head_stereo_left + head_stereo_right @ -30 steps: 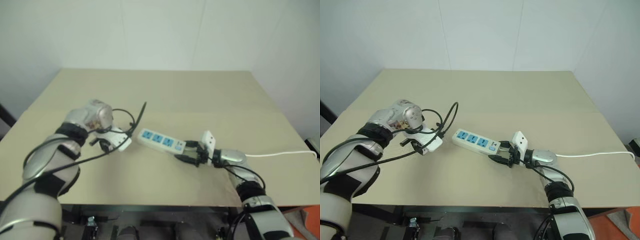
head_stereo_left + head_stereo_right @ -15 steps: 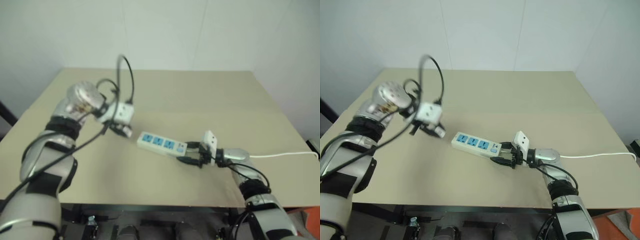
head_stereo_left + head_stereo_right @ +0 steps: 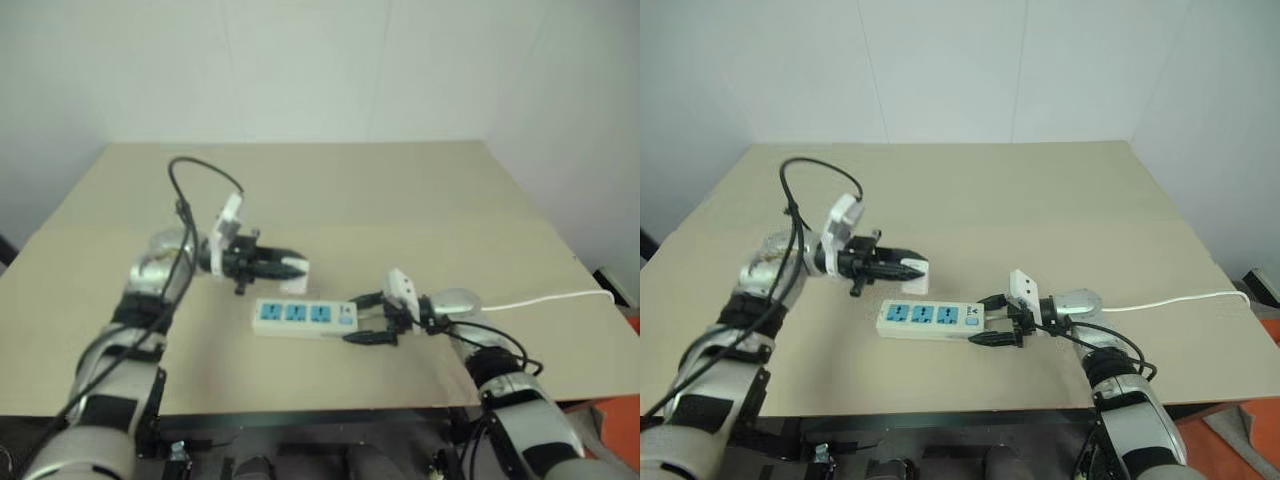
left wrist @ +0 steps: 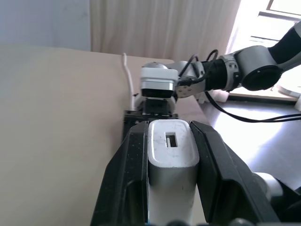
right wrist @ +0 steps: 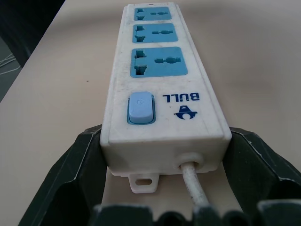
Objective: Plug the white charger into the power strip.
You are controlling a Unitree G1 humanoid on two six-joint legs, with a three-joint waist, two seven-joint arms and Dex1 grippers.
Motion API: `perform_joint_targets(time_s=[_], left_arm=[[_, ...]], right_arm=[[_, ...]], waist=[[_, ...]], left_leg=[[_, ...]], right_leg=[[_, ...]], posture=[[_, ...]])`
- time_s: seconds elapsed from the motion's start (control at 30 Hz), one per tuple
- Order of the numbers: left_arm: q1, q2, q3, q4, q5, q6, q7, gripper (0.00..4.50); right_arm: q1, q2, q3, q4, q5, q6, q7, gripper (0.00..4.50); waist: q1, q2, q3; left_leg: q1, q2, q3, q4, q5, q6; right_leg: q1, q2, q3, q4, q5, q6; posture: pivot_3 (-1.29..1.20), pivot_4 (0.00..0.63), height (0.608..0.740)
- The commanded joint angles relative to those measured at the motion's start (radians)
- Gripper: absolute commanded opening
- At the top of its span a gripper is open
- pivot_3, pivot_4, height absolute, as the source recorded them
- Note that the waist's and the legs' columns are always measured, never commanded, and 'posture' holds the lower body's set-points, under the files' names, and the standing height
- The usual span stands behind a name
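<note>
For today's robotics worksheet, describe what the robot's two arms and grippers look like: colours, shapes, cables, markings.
Both arms are silver-grey rounded shells with black bands at the joints and loose black cables looping alongside. The left gripper and right gripper each have two black tapered fingers rising from a boxy white module. No markings are legible on either.

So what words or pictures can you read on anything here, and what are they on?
"BULL", in blue letters, on the switch end of the power strip, beside the blue switch. It reads upside down in the right wrist view.
A small blue logo sits next to it; its shape is too small to make out.
The white charger has no writing that can be read.
</note>
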Motion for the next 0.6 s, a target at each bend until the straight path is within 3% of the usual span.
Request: perform_joint_targets(time_s=[0.03, 0.23, 0.6], left_arm=[[0.019, -0.02, 0.021, -0.031, -0.05, -0.027, -0.004, 1.01], [0.038, -0.047, -0.03, 0.043, -0.055, -0.168, -0.004, 1.01], [-0.036, -0.094, -0.108, 0.234, -0.049, -0.237, -0.004, 1.01]], right_arm=[[0.006, 0.021, 0.033, 0.028, -0.038, -0.013, -0.009, 3.44], [0.021, 0.023, 0.03, 0.019, -0.038, -0.02, -0.012, 3.44], [0.04, 0.012, 0.027, -0.013, -0.034, -0.007, -0.018, 3.44]], waist=[[-0.003, 0.0, 0.0], [-0.006, 0.0, 0.0], [-0.006, 0.0, 0.0]], left_leg=[[0.002, 0.0, 0.0, 0.0, 0.0, 0.0], [0.003, 0.0, 0.0, 0.0, 0.0, -0.001], [0.002, -0.001, 0.0, 0.0, 0.0, 0.0]], right_leg=[[0.002, 0.0, 0.0, 0.0, -0.002, 0.003], [0.003, 0.0, 0.001, 0.0, -0.002, 0.003], [0.003, 0.0, 0.002, -0.002, -0.002, 0.003]], posture=[[0.0, 0.15, 0.74], [0.0, 0.15, 0.74], [0.0, 0.15, 0.74]])
